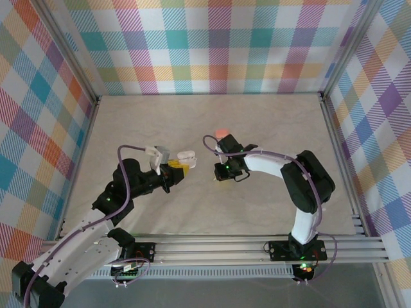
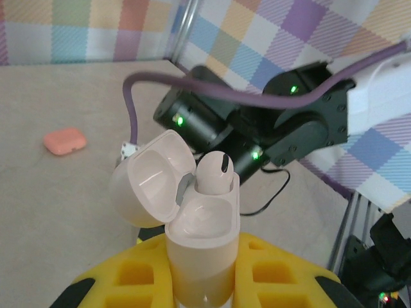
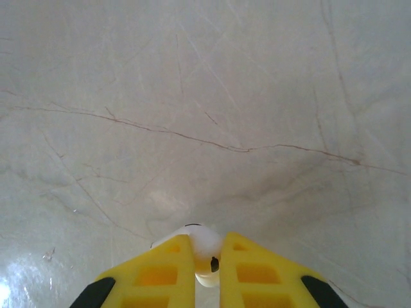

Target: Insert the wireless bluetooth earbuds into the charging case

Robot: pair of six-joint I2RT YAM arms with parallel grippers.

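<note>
My left gripper [image 2: 202,247] is shut on the white charging case [image 2: 200,237], holding it upright between yellow fingers. The case lid [image 2: 149,183] hangs open to the left. One white earbud [image 2: 214,174] sits in the far slot; the near slot is bare. From above, the case [image 1: 186,155] is just left of the table's middle, ahead of the left gripper [image 1: 178,168]. My right gripper [image 3: 207,241] pinches another white earbud [image 3: 204,251] between its yellow fingers, close over the table. Seen from the top, the right gripper [image 1: 219,176] points down a little right of the case.
A salmon-pink case [image 1: 221,133] lies shut on the marble table [image 1: 276,122] just behind the right wrist; it also lies at the left in the left wrist view as the pink case [image 2: 64,140]. Checkered walls ring the table. The right arm [image 2: 276,122] stands just right of the white case.
</note>
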